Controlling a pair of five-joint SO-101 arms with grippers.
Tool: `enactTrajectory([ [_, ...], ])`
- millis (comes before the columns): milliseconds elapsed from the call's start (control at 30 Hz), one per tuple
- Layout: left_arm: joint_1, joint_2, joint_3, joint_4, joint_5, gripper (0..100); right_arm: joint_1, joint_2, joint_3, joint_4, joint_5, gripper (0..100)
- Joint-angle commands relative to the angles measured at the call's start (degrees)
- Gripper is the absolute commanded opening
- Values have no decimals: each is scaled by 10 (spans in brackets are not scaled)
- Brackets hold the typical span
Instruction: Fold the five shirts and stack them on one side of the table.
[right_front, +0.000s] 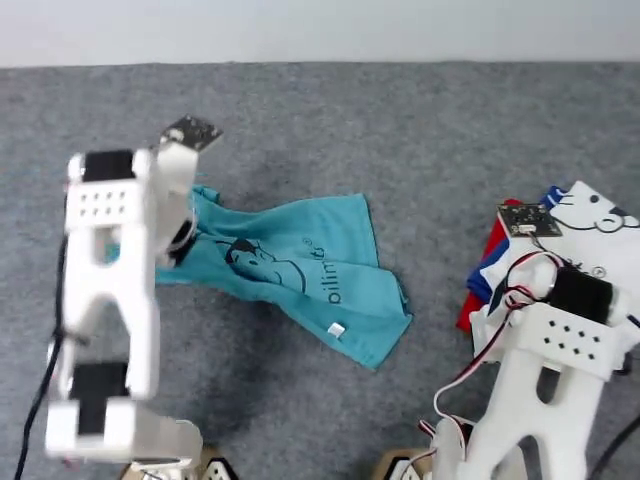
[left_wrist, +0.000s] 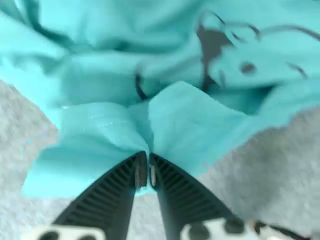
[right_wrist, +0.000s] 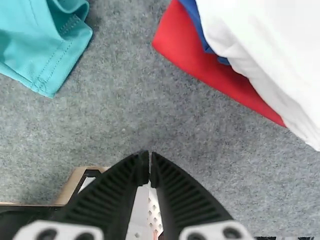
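A teal shirt (right_front: 300, 270) with a dark print lies crumpled in the middle of the grey table. My left gripper (left_wrist: 144, 167) is shut on a pinched fold of the teal shirt (left_wrist: 165, 110) at its left edge, under the left arm (right_front: 130, 250) in the high view. At the right side lies a stack of folded shirts: a white one (right_front: 590, 225) on top, a blue one (right_front: 492, 270) and a red one (right_front: 478, 285) below. My right gripper (right_wrist: 149, 167) is shut on nothing, hanging over bare carpet between the teal shirt's corner (right_wrist: 45, 50) and the red shirt (right_wrist: 210, 65).
The grey felt table top (right_front: 400, 130) stretches free behind the shirts up to a pale wall. The right arm (right_front: 550, 370) stands near the front right. A wooden edge (right_wrist: 75, 187) shows under the right gripper.
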Motion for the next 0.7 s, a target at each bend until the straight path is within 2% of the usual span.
enactTrajectory([
  [0,-2,-153,112,16,-9,13,-6,-14,-7,22,-2,10],
  [133,-5,-257,227,7,-20,17,-6,-14,-7,22,-2,11],
  [233,-6,-325,284,-5,-22,67,-6,-14,-7,21,-2,11],
  [400,-7,-429,289,-3,-17,197,-6,-14,-7,21,-1,11],
  [533,-7,-471,293,-1,-19,209,-6,-13,-7,21,-1,11],
  [667,-69,-450,293,-4,-33,209,-6,-10,-7,21,-1,11],
])
